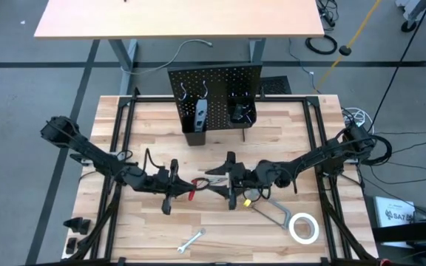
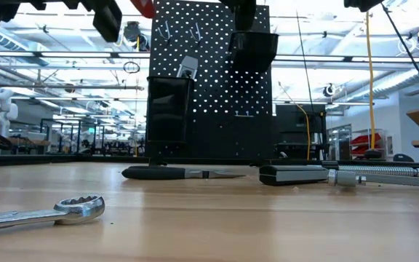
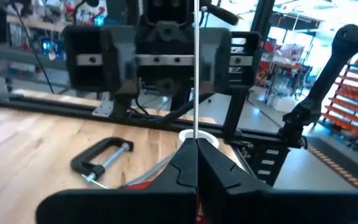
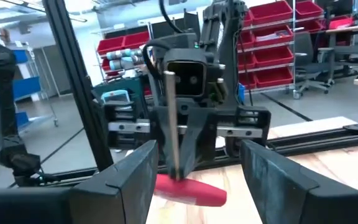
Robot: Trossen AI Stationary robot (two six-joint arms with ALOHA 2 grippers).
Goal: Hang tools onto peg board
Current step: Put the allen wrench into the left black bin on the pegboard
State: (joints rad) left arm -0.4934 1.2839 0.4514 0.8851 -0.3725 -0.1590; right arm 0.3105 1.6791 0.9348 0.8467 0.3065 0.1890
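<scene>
Above mid-table, my left gripper pinches the red-handled screwdriver, shaft upright; my right gripper faces it, fingers spread either side, not touching

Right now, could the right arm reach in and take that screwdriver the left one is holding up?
Probably yes. The right gripper is open, its fingers spread either side of the screwdriver, which the left gripper holds shut on it by the shaft. Nothing shows between them.
</scene>
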